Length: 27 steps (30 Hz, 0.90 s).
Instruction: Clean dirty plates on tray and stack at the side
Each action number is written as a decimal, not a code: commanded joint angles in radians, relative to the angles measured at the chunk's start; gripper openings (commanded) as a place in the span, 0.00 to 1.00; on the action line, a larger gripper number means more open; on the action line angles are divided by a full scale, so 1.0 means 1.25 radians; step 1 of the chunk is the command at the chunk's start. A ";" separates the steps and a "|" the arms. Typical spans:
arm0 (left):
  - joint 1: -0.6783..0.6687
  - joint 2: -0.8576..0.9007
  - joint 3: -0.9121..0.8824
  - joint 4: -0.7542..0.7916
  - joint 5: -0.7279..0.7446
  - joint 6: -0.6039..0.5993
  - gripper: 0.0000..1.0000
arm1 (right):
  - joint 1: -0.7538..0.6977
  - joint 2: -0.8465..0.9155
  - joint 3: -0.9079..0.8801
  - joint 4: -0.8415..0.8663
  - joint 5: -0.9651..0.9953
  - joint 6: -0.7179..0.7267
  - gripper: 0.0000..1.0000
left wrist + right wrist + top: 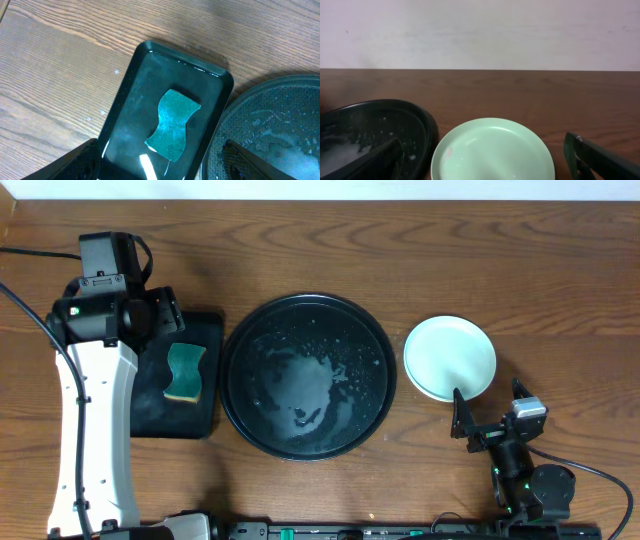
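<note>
The round black tray (258, 330) lies mid-table, holding only soapy water and foam. It also shows in the left wrist view (280, 115) and the right wrist view (375, 117). A pale mint plate (450, 358) sits on the table to the tray's right. In the right wrist view the plate (492, 150) has a faint reddish smear at its left. I cannot tell whether other plates lie under it; no yellow plate shows. My right gripper (490, 412) is open just in front of the plate, its fingers (487, 172) spread wide. My left gripper (165, 315) is open and empty over the rectangular tray, seen from the left wrist (160, 167).
A small rectangular black tray (160, 415) lies left of the round tray and holds a green sponge (185, 373). The left wrist view shows the sponge (172, 125) in that wet tray (131, 75). A black cable (30, 252) runs at the far left.
</note>
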 commanded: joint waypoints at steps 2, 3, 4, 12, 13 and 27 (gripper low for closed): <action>0.006 0.001 0.000 -0.001 -0.007 -0.006 0.78 | 0.008 -0.006 -0.001 -0.004 -0.002 -0.007 0.99; 0.006 -0.006 -0.001 -0.002 -0.006 -0.007 0.78 | 0.008 -0.006 -0.001 -0.004 -0.002 -0.007 0.99; 0.004 -0.016 -0.005 0.005 -0.001 -0.016 0.78 | 0.008 -0.006 -0.001 -0.004 -0.002 -0.007 0.99; -0.045 -0.212 -0.218 0.283 0.042 -0.018 0.78 | 0.008 -0.006 -0.001 -0.004 -0.001 -0.007 0.99; -0.052 -0.245 -0.261 0.328 0.042 -0.018 0.78 | 0.008 -0.006 -0.001 -0.004 -0.001 -0.007 0.99; -0.081 -0.815 -0.900 0.744 0.071 0.001 0.78 | 0.008 -0.006 -0.001 -0.004 -0.002 -0.007 0.99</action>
